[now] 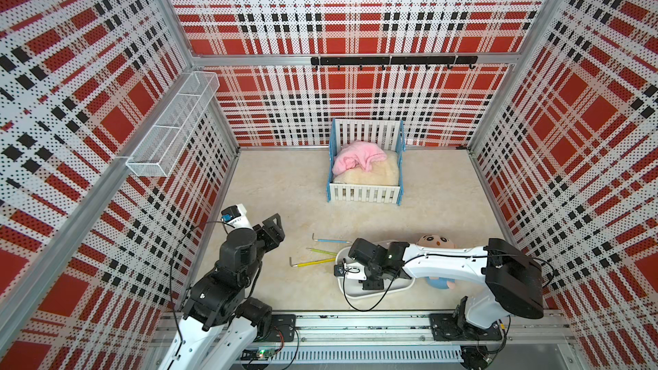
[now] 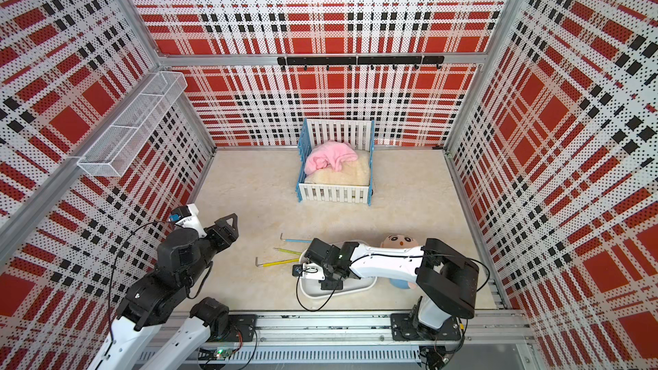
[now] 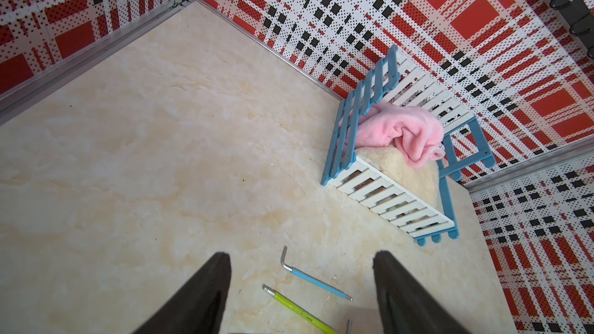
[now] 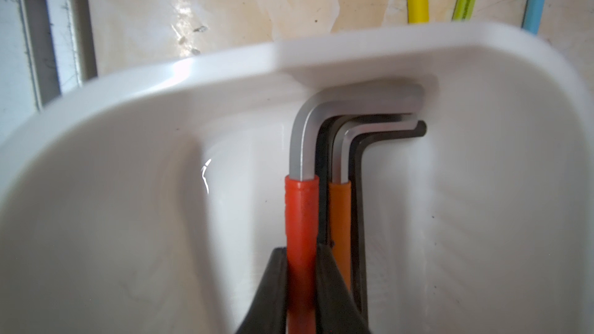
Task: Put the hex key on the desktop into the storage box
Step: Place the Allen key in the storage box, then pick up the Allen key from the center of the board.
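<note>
Blue hex key (image 1: 331, 240), green hex key (image 1: 322, 252) and yellow hex key (image 1: 313, 262) on the desktop (image 1: 285, 190) in both top views, just left of the storage box (image 1: 356, 288); right gripper (image 1: 372, 284) low in the box, left gripper (image 1: 274, 224) raised well to the left

Left wrist view: fingers (image 3: 209, 284) spread wide, nothing between, blue and green keys below

Right wrist view: clamped on red hex key (image 4: 301, 220) lying in the box beside orange hex key (image 4: 340, 213) and black hex key (image 4: 359, 204)
</note>
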You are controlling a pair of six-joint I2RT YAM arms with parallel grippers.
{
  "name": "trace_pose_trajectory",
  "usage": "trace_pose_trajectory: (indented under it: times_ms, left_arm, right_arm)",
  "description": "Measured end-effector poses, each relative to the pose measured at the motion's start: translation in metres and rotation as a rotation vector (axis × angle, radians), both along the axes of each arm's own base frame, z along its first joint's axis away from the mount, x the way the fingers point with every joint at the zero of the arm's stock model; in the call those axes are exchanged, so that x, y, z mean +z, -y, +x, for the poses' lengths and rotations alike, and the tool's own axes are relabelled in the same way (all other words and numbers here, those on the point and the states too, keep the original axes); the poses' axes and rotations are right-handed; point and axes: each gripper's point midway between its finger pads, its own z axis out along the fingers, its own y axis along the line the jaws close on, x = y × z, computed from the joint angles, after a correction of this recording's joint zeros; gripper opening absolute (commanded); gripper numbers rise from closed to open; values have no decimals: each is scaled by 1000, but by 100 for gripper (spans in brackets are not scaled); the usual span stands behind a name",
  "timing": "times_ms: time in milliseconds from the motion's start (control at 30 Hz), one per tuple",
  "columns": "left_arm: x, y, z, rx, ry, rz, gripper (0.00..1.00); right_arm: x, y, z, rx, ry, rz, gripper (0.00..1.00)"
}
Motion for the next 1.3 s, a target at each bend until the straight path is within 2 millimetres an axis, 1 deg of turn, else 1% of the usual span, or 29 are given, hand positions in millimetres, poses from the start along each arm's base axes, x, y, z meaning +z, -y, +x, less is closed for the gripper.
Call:
trace_pose_trajectory:
  times_ms: [167, 367, 467, 533, 600, 667, 767, 833, 900, 967, 1033, 1100, 1200, 1300]
  left_arm:
    - [0, 0, 0, 0, 0, 0, 75]
    - [0, 0, 0, 0, 0, 0, 75]
    - [0, 0, 0, 0, 0, 0, 75]
    - [0, 0, 0, 0, 0, 0, 75]
    - [0, 0, 0, 0, 0, 0, 75]
    - [0, 0, 0, 0, 0, 0, 75]
    - [0, 0, 0, 0, 0, 0, 75]
    - [0, 0, 0, 0, 1, 0, 75]
    - [1, 0, 0, 0, 3, -1, 75]
    - [1, 0, -1, 0, 5, -2, 75]
    - [1, 0, -1, 1, 5, -2, 75]
    - [1, -1, -1, 3, 5, -2, 75]
    - [1, -1, -1, 5, 5, -2, 75]
    - [1, -2, 0, 6, 5, -2, 76]
  right_arm:
    - [1, -3, 2, -6, 6, 12, 28]
    - [1, -1, 4, -11, 21, 4, 30]
    - [7, -3, 8, -19, 31, 6, 30]
    - [18, -9, 14, -29, 43, 30, 30]
    - [34, -20, 23, -41, 60, 70, 29]
    - [55, -33, 36, -61, 80, 124, 29]
    - [81, -51, 55, -94, 87, 193, 29]
    - [94, -62, 71, -117, 83, 223, 29]
    - [100, -75, 86, -137, 69, 235, 29]
    - [101, -88, 100, -152, 54, 238, 29]
    - [94, -97, 113, -171, 41, 226, 29]
    - [82, -103, 120, -189, 20, 206, 29]
    - [63, -108, 127, -213, -14, 176, 30]
    - [49, -116, 133, -223, -35, 153, 29]
